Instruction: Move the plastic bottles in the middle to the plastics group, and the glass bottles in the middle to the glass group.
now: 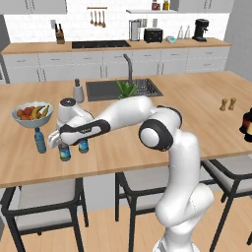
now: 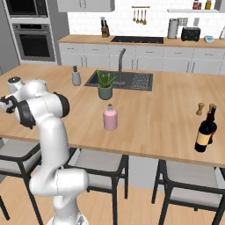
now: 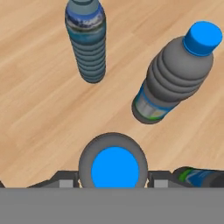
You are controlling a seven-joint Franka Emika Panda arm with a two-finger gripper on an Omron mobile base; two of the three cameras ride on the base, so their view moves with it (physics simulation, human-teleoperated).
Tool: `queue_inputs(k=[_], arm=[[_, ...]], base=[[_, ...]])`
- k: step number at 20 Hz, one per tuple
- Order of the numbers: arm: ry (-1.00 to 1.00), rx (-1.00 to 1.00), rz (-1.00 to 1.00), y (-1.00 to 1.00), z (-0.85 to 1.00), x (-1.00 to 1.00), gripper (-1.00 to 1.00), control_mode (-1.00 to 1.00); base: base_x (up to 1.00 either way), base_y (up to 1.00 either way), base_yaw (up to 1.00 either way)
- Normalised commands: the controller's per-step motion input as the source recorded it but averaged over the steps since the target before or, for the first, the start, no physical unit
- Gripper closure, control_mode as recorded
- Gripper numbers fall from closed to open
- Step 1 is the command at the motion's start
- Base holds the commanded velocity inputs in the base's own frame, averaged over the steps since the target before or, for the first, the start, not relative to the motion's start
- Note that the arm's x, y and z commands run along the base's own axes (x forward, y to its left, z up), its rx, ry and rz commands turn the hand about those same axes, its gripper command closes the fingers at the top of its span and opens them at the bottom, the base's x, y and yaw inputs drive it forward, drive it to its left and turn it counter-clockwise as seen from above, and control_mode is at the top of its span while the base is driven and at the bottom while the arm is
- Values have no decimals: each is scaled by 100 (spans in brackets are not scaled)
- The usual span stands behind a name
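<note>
Standing upright between the finger tips, a dark water bottle (image 3: pixel 114 168) with a blue cap is not yet held by the hand (image 3: pixel 114 180), whose open jaws do not touch it; in the left base view that bottle (image 1: pixel 64 152) is on the bench (image 1: pixel 197 98) just right of the pale blue bottle (image 1: pixel 40 140). A second dark bottle (image 1: pixel 83 145) stands just right of the first one, and the hand view shows two upright bottles (image 3: pixel 175 74) (image 3: pixel 86 39) near it. The fruit bowl (image 1: pixel 32 114) lies just behind the pale blue bottle. The pink bottle (image 2: pixel 110 117) stands well right of it, in front of a potted plant (image 2: pixel 105 85) by the sink. Far right, dark glass bottles (image 2: pixel 205 132) stand near two wooden shakers (image 2: pixel 200 108).
</note>
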Motion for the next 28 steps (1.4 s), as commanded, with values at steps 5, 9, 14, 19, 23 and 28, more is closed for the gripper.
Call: queue_inputs(k=[5, 9, 14, 19, 23, 28], arm=[[-1, -1, 0, 4, 2, 0, -100, -100], [-2, -5, 1, 0, 16, 0, -100, -100], [-7, 0, 0, 0, 39, 0, -100, -100], [-6, 1, -2, -20, 42, -6, -100, -100], [-7, 6, -9, -58, 24, -30, -100, -100], [-6, 11, -16, -70, 17, -48, -100, -100]], base=[[0, 0, 0], [0, 0, 0], [0, 0, 0], [0, 0, 0], [0, 0, 0], [0, 0, 0]])
